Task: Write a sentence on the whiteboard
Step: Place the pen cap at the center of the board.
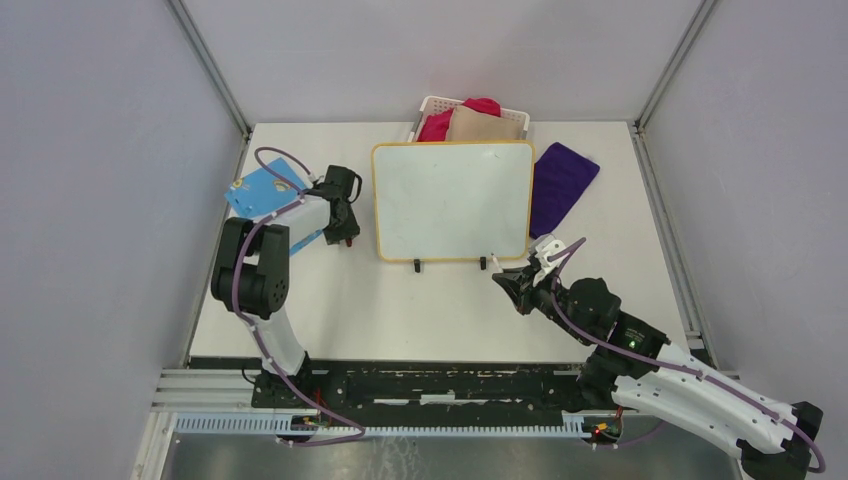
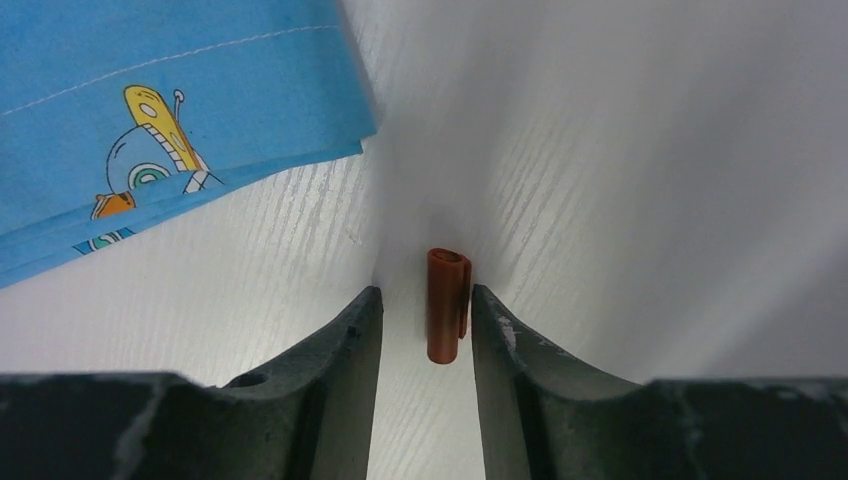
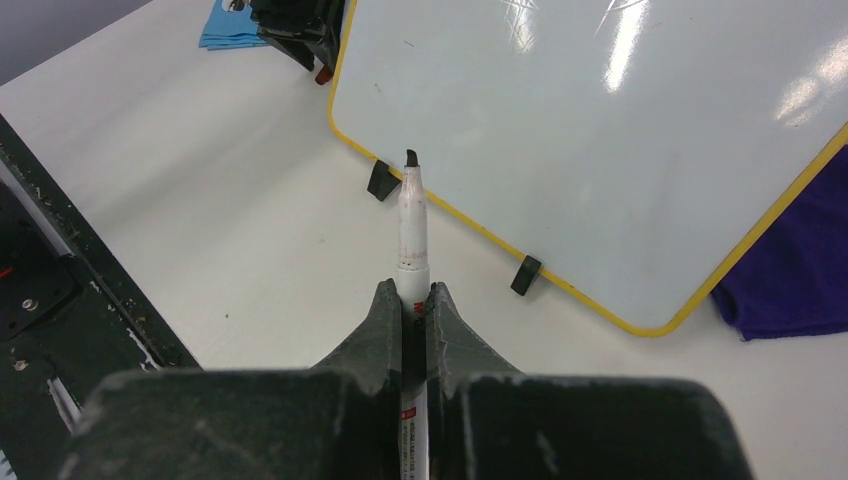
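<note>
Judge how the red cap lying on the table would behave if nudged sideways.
The red cap is cylindrical, lying on the smooth table, so it would probably roll. Its apparent side clip may halt that. Small and hollow, it likely feels light.

Nothing legible appeared anywhere in the views; the slim white plastic marker pen [image 3: 412, 230] carried a strip of tiny dark print low on its barrel, but it was too small to read.
</note>
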Robot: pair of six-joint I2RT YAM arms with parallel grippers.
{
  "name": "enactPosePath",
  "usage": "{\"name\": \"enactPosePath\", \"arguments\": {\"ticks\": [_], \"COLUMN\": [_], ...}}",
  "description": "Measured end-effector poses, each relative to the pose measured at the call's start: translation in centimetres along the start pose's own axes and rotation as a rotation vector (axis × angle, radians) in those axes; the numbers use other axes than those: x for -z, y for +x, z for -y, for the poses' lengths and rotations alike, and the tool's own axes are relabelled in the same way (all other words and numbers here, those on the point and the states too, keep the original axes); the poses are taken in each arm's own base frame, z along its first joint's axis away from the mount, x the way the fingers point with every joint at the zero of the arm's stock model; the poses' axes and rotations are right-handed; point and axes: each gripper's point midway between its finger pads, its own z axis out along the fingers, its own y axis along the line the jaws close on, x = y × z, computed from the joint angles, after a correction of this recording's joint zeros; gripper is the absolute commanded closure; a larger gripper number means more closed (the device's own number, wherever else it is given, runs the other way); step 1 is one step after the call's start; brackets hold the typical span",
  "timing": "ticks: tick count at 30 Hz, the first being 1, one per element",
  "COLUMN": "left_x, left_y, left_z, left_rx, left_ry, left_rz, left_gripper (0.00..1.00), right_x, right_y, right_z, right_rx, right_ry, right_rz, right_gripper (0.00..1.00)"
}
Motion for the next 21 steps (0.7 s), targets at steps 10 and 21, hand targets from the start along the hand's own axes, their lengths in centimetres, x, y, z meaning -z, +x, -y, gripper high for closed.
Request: {"name": "enactPosePath", "arguments": {"ticks": [10,21], "left_x": [3.9,22.1], "left_y": [-1.4,-5.9], "left_z": [0.0,-0.9], "left_rx": [0.025,0.151], "left_ry": [0.055,0.428], "left_rz": [0.048,0.480], "left_gripper": [0.32,0.17], "right_x": [-0.2,-0.9], "right_y": [0.0,-1.3], "right_z": [-0.1,-0.9], "right_rx": [0.002,0.025], "right_ry": [0.000,-0.035], "right_rz": [-0.015,-0.027], "right_gripper": [1.00,1.00]}}
